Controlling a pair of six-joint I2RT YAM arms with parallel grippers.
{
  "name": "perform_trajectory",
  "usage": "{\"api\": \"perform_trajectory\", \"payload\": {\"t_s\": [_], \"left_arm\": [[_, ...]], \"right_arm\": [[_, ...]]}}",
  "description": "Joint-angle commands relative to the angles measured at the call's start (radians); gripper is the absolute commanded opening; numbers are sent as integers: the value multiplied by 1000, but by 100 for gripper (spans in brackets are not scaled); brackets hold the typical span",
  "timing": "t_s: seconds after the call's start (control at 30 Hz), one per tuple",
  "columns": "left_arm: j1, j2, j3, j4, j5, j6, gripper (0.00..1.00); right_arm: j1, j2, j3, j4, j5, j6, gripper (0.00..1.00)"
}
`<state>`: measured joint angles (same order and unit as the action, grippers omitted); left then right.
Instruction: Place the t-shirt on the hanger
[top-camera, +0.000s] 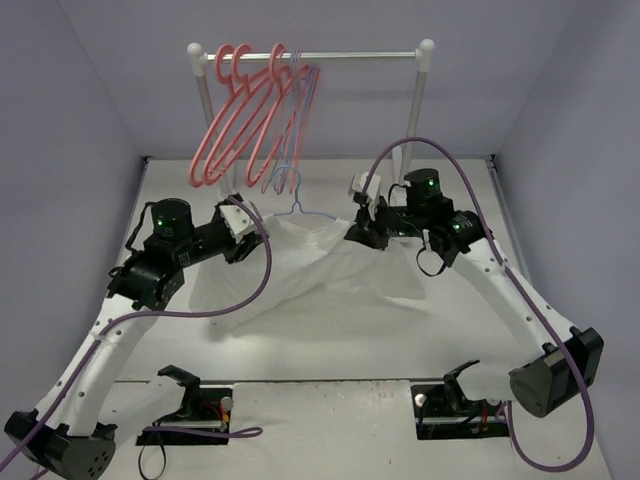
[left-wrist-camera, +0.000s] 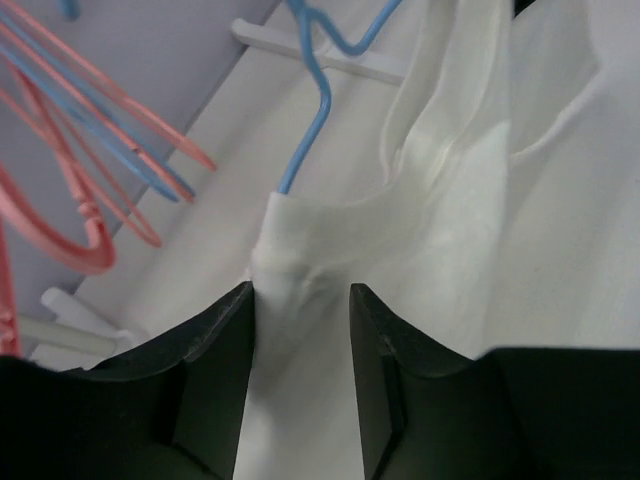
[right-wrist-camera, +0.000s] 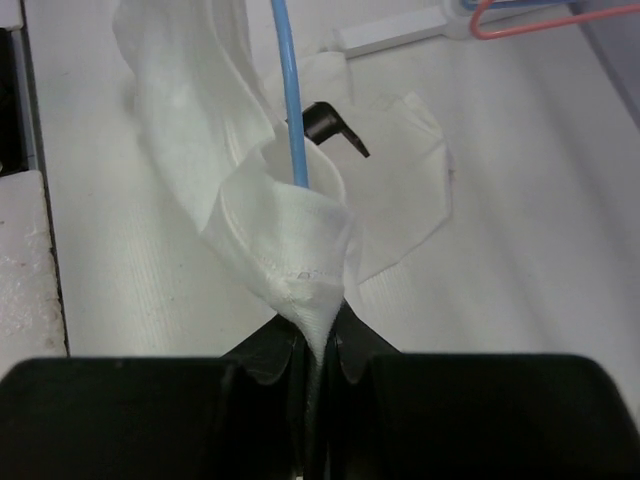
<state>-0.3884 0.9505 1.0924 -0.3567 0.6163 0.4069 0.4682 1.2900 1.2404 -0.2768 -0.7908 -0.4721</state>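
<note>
The white t-shirt (top-camera: 310, 272) is held up above the table between both arms. The thin light-blue hanger (top-camera: 292, 200) sticks out of its collar, hook toward the rack; its wire also shows in the left wrist view (left-wrist-camera: 312, 130) and the right wrist view (right-wrist-camera: 293, 100). My left gripper (top-camera: 250, 226) is at the collar's left side. Its jaws (left-wrist-camera: 300, 305) stand open with a fold of the shirt (left-wrist-camera: 300, 270) lying loose between them. My right gripper (top-camera: 358, 228) is at the collar's right side, shut (right-wrist-camera: 318, 335) on a pinched bunch of its edge.
A white clothes rack (top-camera: 340, 55) stands at the back of the table, with several thicker pink hangers (top-camera: 245, 110) hanging at its left end. Its white foot (left-wrist-camera: 330, 60) lies just beyond the collar. Grey walls close in on both sides.
</note>
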Motion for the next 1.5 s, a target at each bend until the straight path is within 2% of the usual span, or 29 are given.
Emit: {"api": "perform_trajectory", "payload": {"t_s": [0.0, 0.13, 0.4, 0.5, 0.6, 0.77, 0.87, 0.97, 1.13, 1.33, 1.47], "left_arm": [[55, -27, 87, -10, -54, 42, 41], [74, -60, 114, 21, -196, -10, 50], [74, -44, 396, -29, -491, -140, 54], [72, -32, 512, -56, -529, -154, 54], [72, -27, 555, -62, -531, -161, 54], [72, -21, 614, -66, -504, -177, 54], [71, -18, 634, -67, -501, -178, 54], [71, -21, 624, -64, -484, -187, 54], [71, -36, 562, -50, -433, -206, 54], [71, -41, 491, -21, -358, -182, 54], [71, -47, 435, 12, -321, -183, 54]], "right_arm": [[-23, -96, 39, 68, 38, 13, 0], [-45, -145, 47, 68, 58, 18, 0], [-146, -235, 197, 62, 52, 33, 0], [-244, -244, 318, 53, 6, 39, 0], [-301, -247, 375, 54, -53, 46, 0], [-338, -241, 471, 55, -97, 62, 0], [-341, -217, 483, 59, -181, 88, 0], [-341, -205, 380, 60, -226, 139, 0], [-346, -309, 136, 57, -145, 140, 0], [-355, -379, -106, 57, -180, 201, 0], [-355, -409, -196, 57, -45, 231, 0]]}}
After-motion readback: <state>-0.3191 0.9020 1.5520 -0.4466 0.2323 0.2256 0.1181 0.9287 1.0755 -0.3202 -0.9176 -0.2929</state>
